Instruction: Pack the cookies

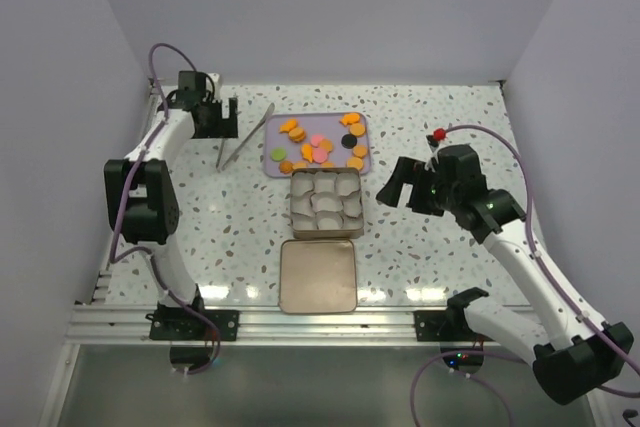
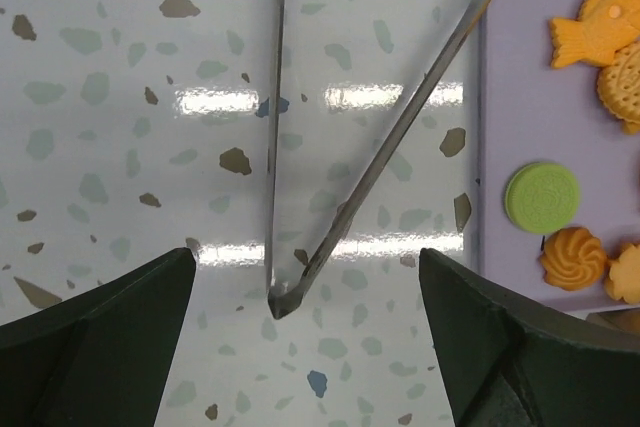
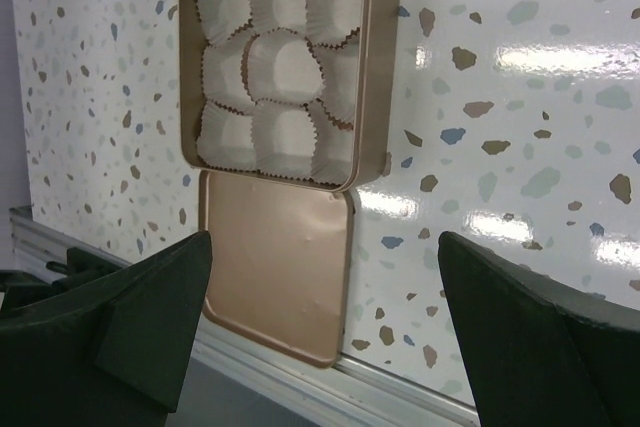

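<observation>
Cookies [image 1: 318, 144]: lying flat, faces up, scattered on lavender tray [image 1: 322, 123] just behind tin [image 1: 292, 205]. Mostly round, no common heading. Tray long axis runs left-right. Tongs [image 1: 245, 137] far-left of tin, joined end nearest.
Left gripper [image 1: 218, 117]: above tongs, jaws released, gripping nothing.
Right gripper [image 1: 395, 187]: right of tin, jaws released, empty.

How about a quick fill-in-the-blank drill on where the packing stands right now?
Every one of the cookies lies on the ____.
The paper cups in the tin are all ____.
The left pincer hovers over the tongs with its jaws ____.
Missing words: tray; empty; open.
</observation>
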`<action>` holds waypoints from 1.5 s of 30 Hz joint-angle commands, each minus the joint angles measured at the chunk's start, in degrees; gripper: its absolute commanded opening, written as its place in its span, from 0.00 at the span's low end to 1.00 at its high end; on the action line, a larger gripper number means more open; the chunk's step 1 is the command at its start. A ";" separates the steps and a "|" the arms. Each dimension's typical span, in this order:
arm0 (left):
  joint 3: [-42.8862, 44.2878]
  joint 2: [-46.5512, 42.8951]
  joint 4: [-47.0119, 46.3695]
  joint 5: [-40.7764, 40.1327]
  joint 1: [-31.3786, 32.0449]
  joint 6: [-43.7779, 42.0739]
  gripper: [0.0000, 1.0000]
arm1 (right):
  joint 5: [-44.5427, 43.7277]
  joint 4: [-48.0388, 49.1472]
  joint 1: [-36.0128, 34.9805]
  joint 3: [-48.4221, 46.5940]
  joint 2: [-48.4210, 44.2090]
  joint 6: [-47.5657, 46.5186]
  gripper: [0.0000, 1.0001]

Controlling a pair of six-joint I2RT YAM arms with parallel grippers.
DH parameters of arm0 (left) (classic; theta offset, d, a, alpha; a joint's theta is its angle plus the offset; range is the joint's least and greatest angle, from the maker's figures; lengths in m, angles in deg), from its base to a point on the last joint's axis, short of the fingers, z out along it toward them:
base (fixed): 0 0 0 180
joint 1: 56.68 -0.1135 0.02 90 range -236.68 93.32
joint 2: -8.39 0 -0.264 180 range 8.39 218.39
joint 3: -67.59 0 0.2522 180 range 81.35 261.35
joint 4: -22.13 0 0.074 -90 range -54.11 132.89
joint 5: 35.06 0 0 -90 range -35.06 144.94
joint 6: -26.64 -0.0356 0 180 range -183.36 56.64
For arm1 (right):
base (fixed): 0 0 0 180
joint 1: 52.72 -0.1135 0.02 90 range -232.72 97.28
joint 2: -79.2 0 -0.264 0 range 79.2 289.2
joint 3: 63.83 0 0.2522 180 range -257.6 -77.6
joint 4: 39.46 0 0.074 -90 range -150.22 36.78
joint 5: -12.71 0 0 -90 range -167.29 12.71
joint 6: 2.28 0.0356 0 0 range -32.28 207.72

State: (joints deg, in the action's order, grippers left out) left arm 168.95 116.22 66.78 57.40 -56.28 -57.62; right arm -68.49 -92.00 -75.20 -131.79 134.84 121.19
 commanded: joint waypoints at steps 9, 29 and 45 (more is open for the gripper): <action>9.35 12.66 1.01 0.36 1.62 -5.39 1.00 | 0.26 -2.88 0.16 -2.23 -0.62 -1.74 0.99; 16.03 22.42 7.07 -5.54 3.20 -2.84 0.74 | 1.84 0.99 0.33 -2.85 7.12 -1.22 0.99; 16.39 12.07 8.92 -0.97 2.76 6.39 0.51 | 5.08 4.68 0.33 -4.86 8.87 1.24 0.99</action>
State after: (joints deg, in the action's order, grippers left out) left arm 184.60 136.09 75.02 53.97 -53.20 -54.39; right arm -66.04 -90.41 -75.16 -132.69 142.51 121.61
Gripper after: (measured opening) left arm 0.523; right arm 0.986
